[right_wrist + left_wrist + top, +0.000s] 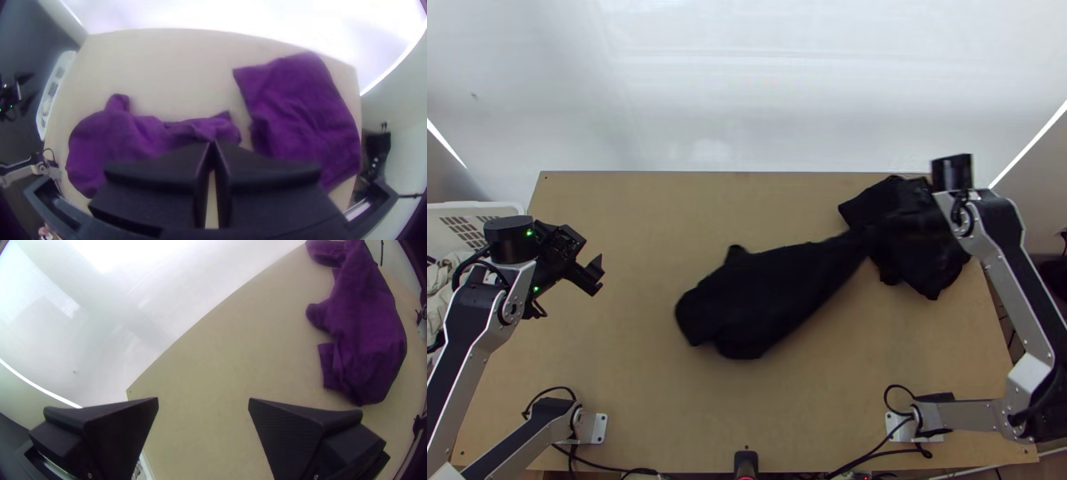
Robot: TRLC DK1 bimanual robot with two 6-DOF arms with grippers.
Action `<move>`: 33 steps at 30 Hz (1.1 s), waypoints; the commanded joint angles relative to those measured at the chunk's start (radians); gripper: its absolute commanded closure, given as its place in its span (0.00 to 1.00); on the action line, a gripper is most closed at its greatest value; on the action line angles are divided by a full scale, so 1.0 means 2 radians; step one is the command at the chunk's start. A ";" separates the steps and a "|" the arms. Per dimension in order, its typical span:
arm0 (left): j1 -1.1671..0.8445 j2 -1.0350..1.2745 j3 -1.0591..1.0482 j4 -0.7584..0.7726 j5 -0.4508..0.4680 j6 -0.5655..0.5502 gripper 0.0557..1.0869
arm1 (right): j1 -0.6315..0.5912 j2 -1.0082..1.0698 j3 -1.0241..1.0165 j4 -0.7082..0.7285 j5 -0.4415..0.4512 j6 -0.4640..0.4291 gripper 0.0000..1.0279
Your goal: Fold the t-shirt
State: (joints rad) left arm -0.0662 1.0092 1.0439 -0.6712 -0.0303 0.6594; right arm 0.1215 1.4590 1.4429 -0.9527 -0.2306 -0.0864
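My right fingers (222, 155) pinch the shirt's (763, 296) end toward 2 o'clock; its bunched body lies mid-table (627, 360). A low pull could snag the second cloth (927, 268) nearby. My left fingers (289, 422) gape at 10 o'clock, so one-ended tugging may twist it.

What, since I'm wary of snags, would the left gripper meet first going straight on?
Most likely the bare tabletop: the left gripper points towards it, with cloth off to one side. How far off is unclear.
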 commanded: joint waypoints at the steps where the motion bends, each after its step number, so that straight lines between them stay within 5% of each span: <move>1: -0.003 0.000 0.002 -0.002 -0.004 0.000 0.04 | -0.077 0.023 -0.064 -0.018 0.009 0.017 0.54; 3: -0.003 0.000 0.001 -0.002 -0.005 0.000 0.04 | -0.059 0.021 -0.071 -0.019 0.029 0.016 0.25; 5: -0.003 0.000 0.001 -0.002 -0.005 0.000 0.04 | -0.031 0.013 -0.060 -0.019 0.032 0.011 0.15; 14: -0.004 -0.001 -0.003 -0.003 -0.009 0.000 0.04 | 0.169 0.074 0.075 -0.017 0.032 -0.020 0.16; 16: -0.006 -0.001 -0.003 -0.002 -0.014 0.000 0.04 | 0.193 0.110 0.098 -0.017 0.032 -0.015 0.25; 18: -0.006 -0.003 -0.003 -0.002 -0.017 0.000 0.04 | 0.200 0.147 0.111 -0.018 0.032 -0.013 0.31; 33: -0.004 -0.004 -0.026 0.005 -0.019 -0.009 0.04 | 0.185 0.261 0.078 -0.018 0.034 -0.014 0.32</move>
State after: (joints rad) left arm -0.0727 1.0023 1.0100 -0.6689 -0.0654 0.6472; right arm 0.4881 1.9087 1.6123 -0.9886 -0.1638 -0.1143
